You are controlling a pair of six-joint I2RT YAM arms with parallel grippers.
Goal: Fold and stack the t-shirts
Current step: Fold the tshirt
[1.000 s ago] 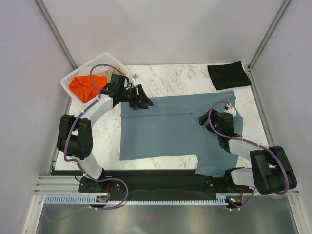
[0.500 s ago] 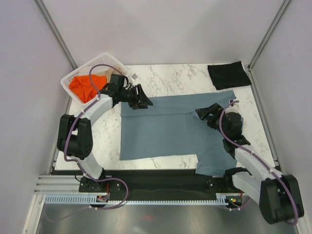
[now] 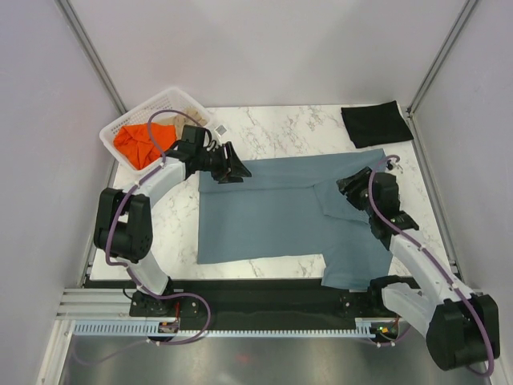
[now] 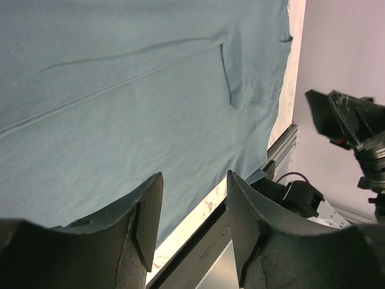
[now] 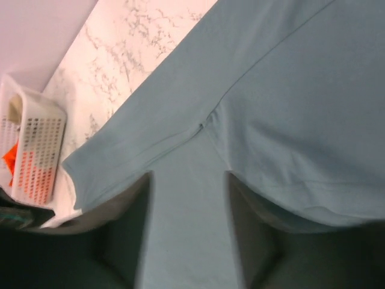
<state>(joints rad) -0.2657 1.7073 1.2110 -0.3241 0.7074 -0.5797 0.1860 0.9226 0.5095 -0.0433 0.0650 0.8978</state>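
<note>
From where I stood, the slate blue-grey t-shirt (image 3: 272,212) lay flat on the marble table (image 3: 280,132). Its long axis ran left to right, with the hem towards the left arm and the sleeves at the right arm's end. One sleeve drooped over the near edge of the table, close to the right arm's base.

The right gripper (image 3: 346,186) was the nearer of the two to that sleeve end. It hung well above the cloth where sleeve meets body, and in its own wrist view the seam junction lay just ahead of its fingertips. Its jaws stood apart with only flat cloth showing between them and nothing pinched. The tips were clear of the fabric. That arm stretched up from its base on a long diagonal, with its wrist tipped down and leftward.

The left gripper (image 3: 232,167) sat at the shirt's far left corner, pointing along the shirt's length towards the right. Its jaws were partly spread and empty, with the shirt in plain sight between them. Its elbow was cocked out to the left and the forearm reached far across.

To my eye, the next grab would depend on that seam lying straight ahead of the right fingers.

A folded black t-shirt (image 3: 375,124) rested well apart at the far right corner. The orange t-shirt (image 3: 140,143) and beige t-shirt (image 3: 164,119) were in the white lattice basket (image 3: 172,98).
</note>
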